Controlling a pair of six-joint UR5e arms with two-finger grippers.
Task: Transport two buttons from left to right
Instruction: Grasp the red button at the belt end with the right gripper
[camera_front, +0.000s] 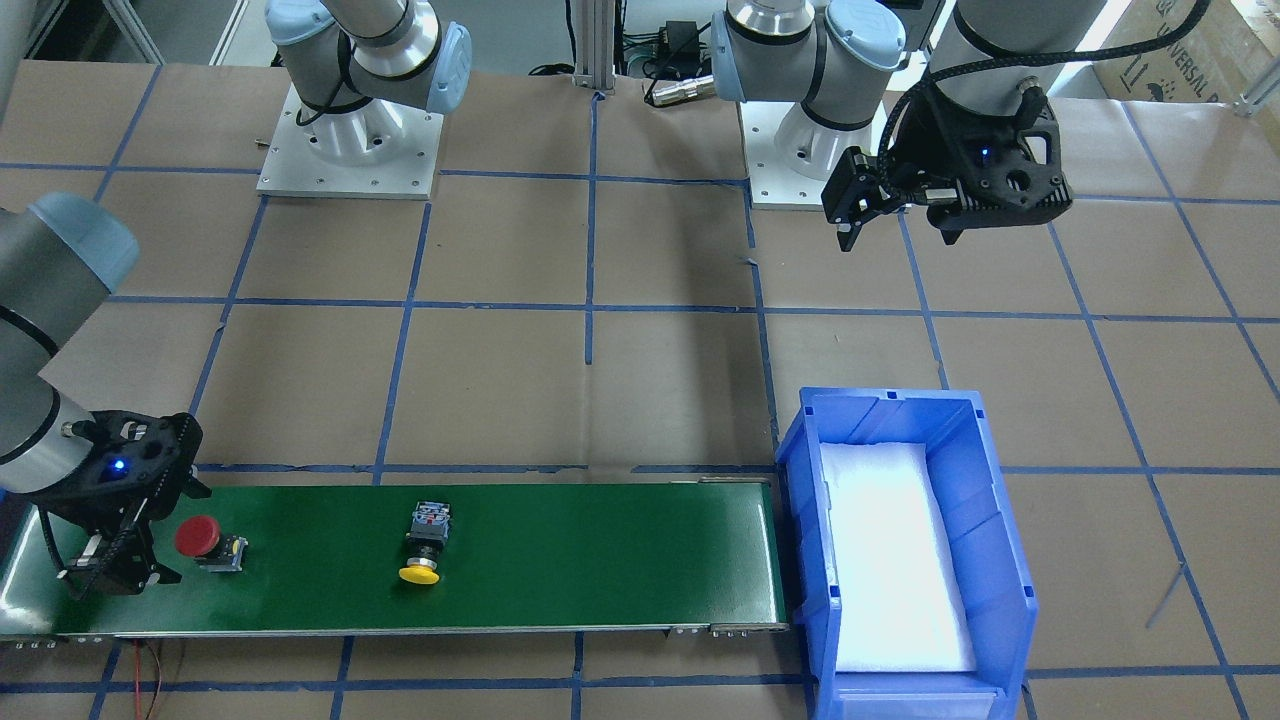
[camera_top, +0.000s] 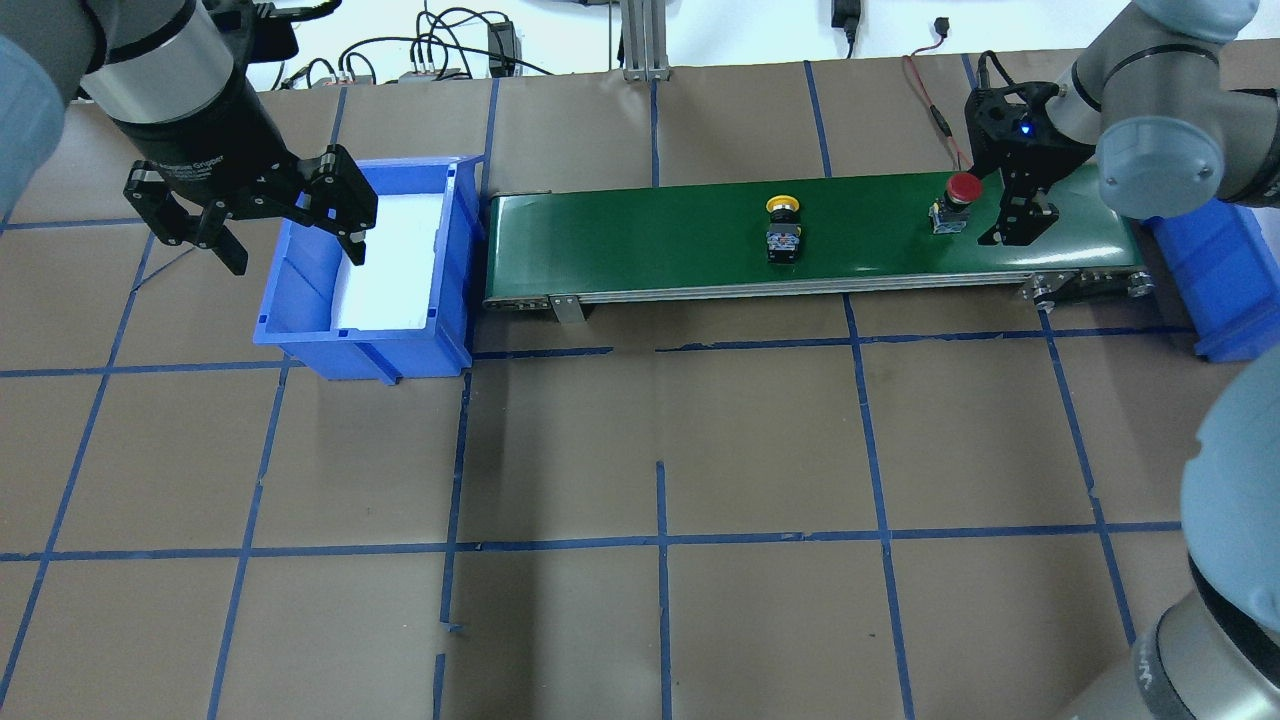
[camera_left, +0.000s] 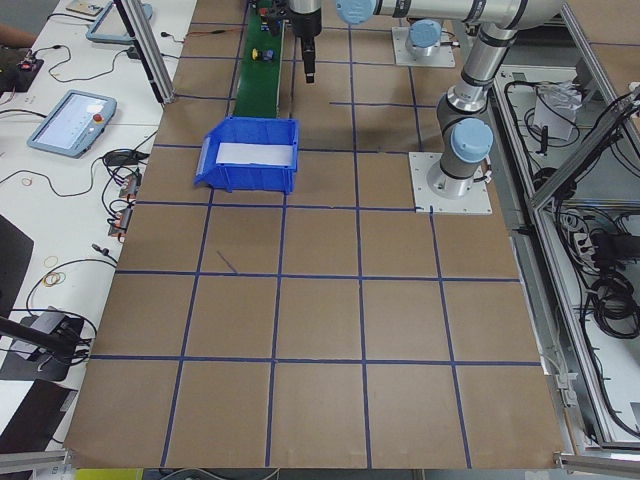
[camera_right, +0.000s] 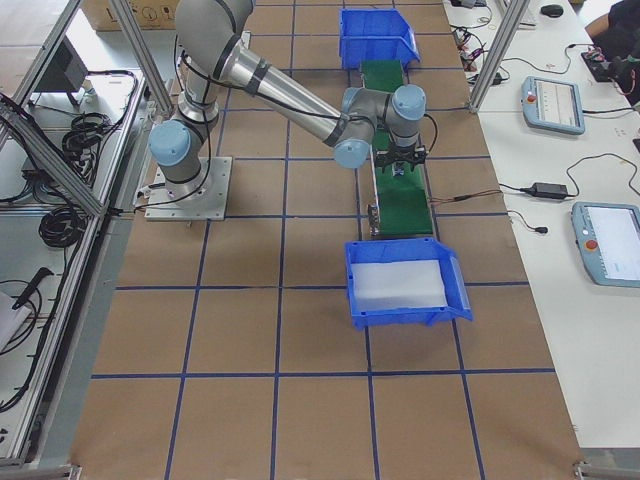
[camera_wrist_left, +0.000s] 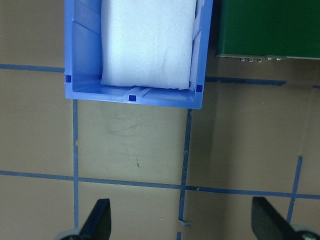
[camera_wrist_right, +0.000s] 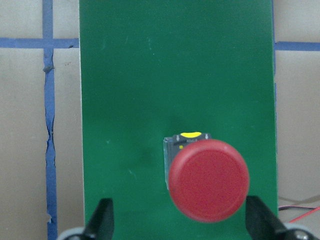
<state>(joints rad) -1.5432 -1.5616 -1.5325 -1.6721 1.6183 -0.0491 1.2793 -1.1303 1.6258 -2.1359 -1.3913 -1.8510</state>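
Observation:
Two buttons lie on the green conveyor belt (camera_top: 650, 235). The red-capped button (camera_top: 960, 192) is near the belt's right end in the overhead view. The yellow-capped button (camera_top: 783, 228) lies on its side toward the middle. My right gripper (camera_top: 1020, 222) hangs open just beside the red button; in the right wrist view the red cap (camera_wrist_right: 208, 180) sits between the two spread fingers (camera_wrist_right: 100, 220), untouched. My left gripper (camera_top: 298, 258) is open and holds nothing, high above the table on my side of the blue bin (camera_top: 300, 330).
The blue bin (camera_front: 990, 520) at the belt's other end has a white foam liner (camera_wrist_left: 147, 42) and nothing on it. A second blue bin (camera_top: 1215, 290) stands past the belt's right end. Brown paper with a blue tape grid covers the table.

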